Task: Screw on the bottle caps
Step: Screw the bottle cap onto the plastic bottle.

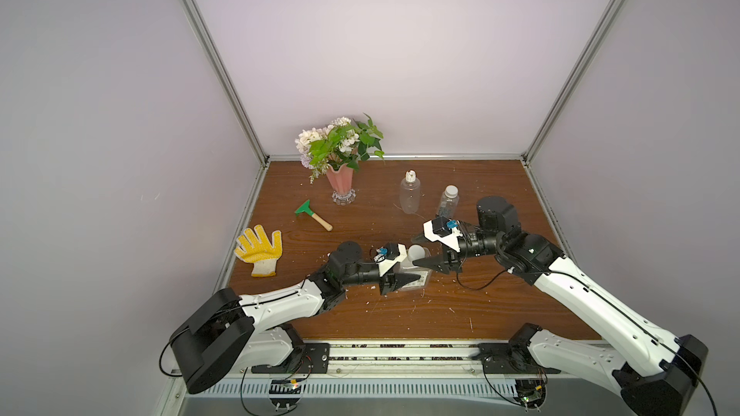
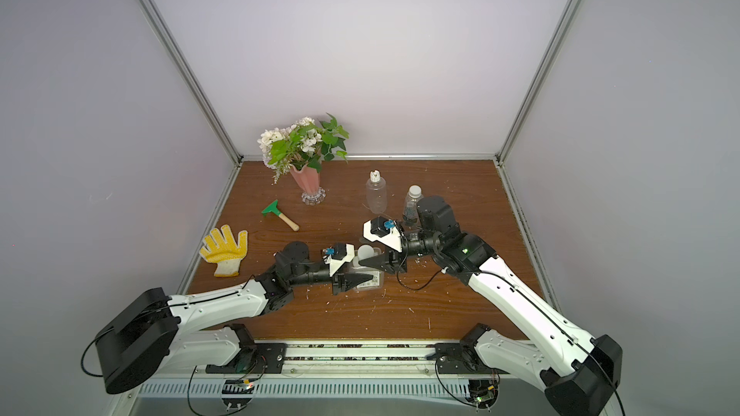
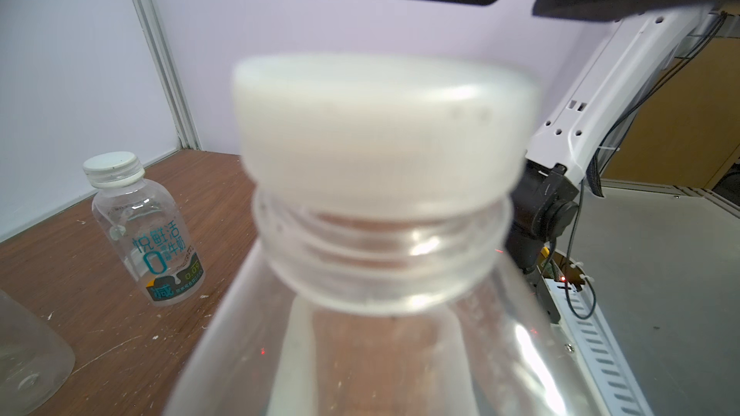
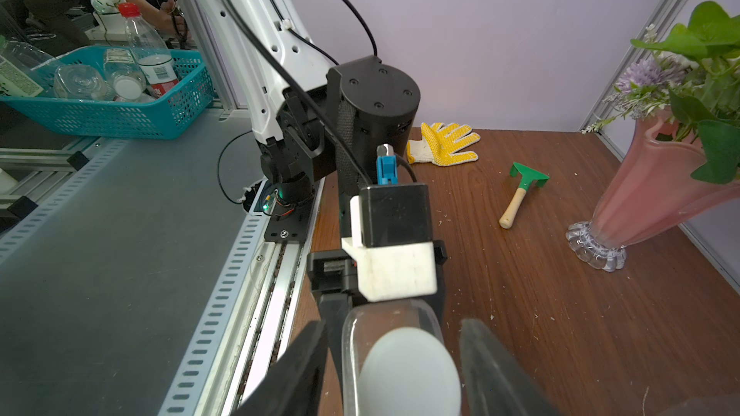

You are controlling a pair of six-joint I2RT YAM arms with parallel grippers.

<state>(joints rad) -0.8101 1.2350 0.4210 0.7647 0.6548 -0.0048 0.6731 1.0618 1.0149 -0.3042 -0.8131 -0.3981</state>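
Note:
The square clear bottle (image 1: 419, 281) (image 2: 370, 282) with a white label is held up over the table's centre, and my left gripper (image 1: 412, 270) is shut on its body. It fills the left wrist view as bottle (image 3: 380, 354), where my left fingers are hidden. A plain white cap (image 1: 417, 250) (image 3: 384, 130) (image 4: 408, 374) sits on its threaded neck. My right gripper (image 1: 416, 254) (image 4: 394, 358) straddles this cap from the right, open, with slim gaps either side. Behind stand the rounded bottle (image 1: 410, 194) with a ribbed nozzle cap (image 1: 409, 175) and the slim bottle (image 1: 448, 204) (image 3: 152, 242) with a white cap (image 1: 451, 190).
A pink vase (image 1: 340, 184) of flowers stands at the back left. A green scraper (image 1: 312, 214) and a yellow glove (image 1: 259, 250) lie on the left of the wooden table (image 1: 500, 314). A blue basket (image 4: 100, 114) of bottles sits outside the cell.

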